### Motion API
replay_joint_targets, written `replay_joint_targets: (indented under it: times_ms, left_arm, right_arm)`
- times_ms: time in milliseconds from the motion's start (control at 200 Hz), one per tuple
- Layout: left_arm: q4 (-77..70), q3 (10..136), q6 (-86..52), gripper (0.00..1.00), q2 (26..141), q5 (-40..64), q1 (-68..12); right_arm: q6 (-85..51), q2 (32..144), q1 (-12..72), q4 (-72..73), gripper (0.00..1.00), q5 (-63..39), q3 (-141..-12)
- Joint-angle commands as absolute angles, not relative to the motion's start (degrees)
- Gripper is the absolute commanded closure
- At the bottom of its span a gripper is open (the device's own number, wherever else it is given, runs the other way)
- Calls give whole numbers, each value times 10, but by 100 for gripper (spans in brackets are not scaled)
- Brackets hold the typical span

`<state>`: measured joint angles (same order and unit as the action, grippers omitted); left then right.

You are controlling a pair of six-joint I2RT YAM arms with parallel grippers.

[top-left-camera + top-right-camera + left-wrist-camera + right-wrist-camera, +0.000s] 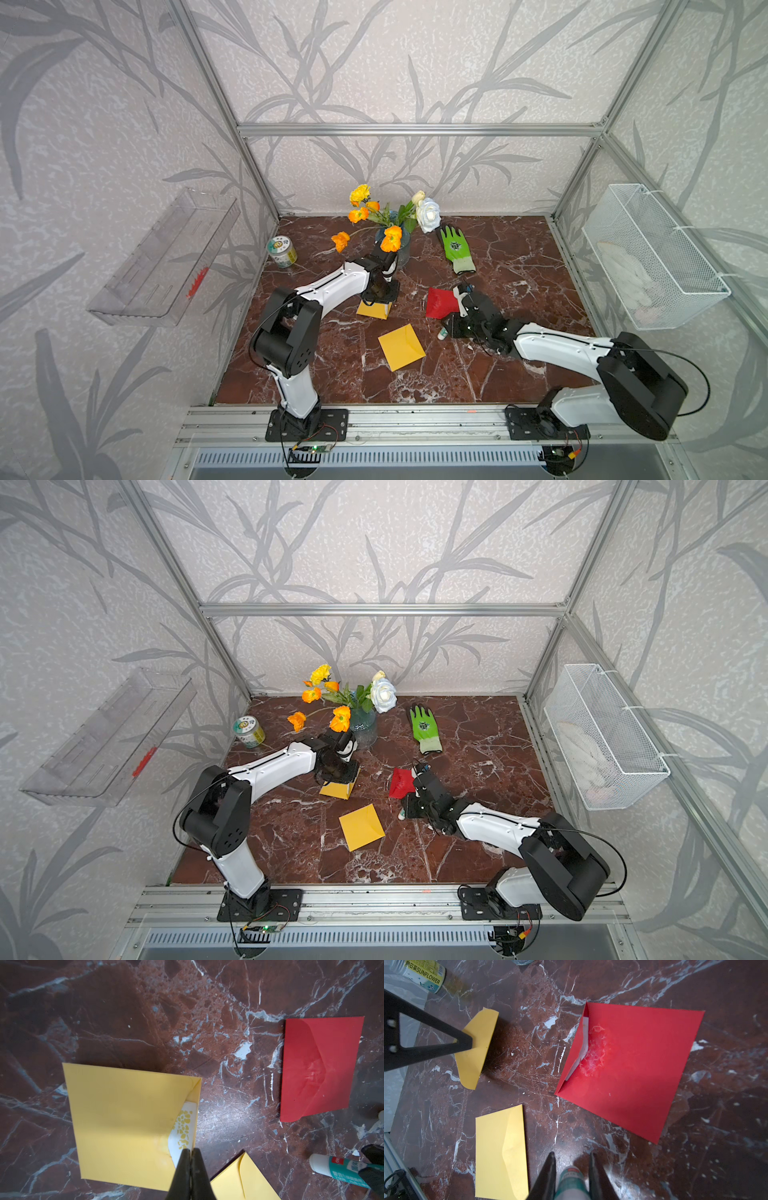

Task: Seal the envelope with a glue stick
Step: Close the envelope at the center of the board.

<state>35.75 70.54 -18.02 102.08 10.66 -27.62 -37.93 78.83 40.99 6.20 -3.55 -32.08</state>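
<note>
above the desk (519, 257), the yellow envelope (124, 1118) was held up by the left fingers (190, 1159), which were pressed together on the edge of its raised flap (197, 1093), a card (182, 1126) peeking out beside them. the right fingers (552, 1167) pinched the glue stick (571, 1178), well apart from that flap. the flap would need holding steady and open while glue was wiped lightly along its inner edge.

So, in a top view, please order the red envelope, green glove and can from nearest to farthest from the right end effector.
1. red envelope, mid-table.
2. green glove, toward the back.
3. can, back left, by the wall.
</note>
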Motion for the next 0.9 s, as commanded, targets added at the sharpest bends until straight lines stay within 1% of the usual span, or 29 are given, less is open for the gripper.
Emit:
replay_joint_targets:
  times_ms: [0, 335, 375, 520, 740, 895]
  left_arm:
    - [349, 693, -185, 100, 1040, 105, -275]
    - [363, 708, -168, 99, 1085, 38, -276]
    - [364, 708, -167, 98, 1086, 31, -276]
    - [366, 706, -169, 86, 1086, 15, -279]
    - [370, 700, -169, 79, 1087, -15, -287]
    - [374, 697, -173, 78, 1093, -46, -290]
  right_arm:
    - [-381, 783, 412, 75, 100, -35, -314]
    - [-381, 790, 412, 74, 100, -35, -318]
    - [-380, 792, 412, 72, 100, -35, -320]
    - [-379, 795, 412, 72, 100, -36, -323]
    - [-379, 801, 412, 69, 100, -39, -327]
    - [-379, 804, 412, 68, 100, -41, -330]
